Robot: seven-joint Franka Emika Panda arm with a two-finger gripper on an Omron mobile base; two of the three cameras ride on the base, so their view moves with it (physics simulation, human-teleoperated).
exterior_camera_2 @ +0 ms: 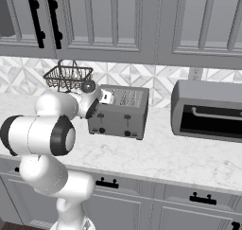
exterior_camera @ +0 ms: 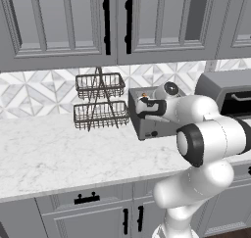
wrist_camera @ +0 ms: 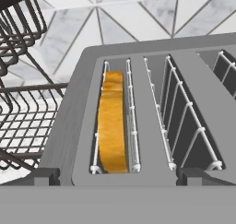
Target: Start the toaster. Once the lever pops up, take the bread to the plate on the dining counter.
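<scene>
A long marble worktop [exterior_camera: 59,154] under grey cabinets carries a two-tier wire basket [exterior_camera: 99,101], with the toaster [exterior_camera: 147,119] beside it and the arm's hand just over its top.

From the right base view, the toaster [exterior_camera_2: 120,111] sits left of the microwave [exterior_camera_2: 208,111]; dark knobs dot its front.

The hand view looks into the slots: the bread [wrist_camera: 113,121] stands in the left one. The jaws stand wide, empty. Descending off-centre could snag the slot wires. No writing is readable.
</scene>
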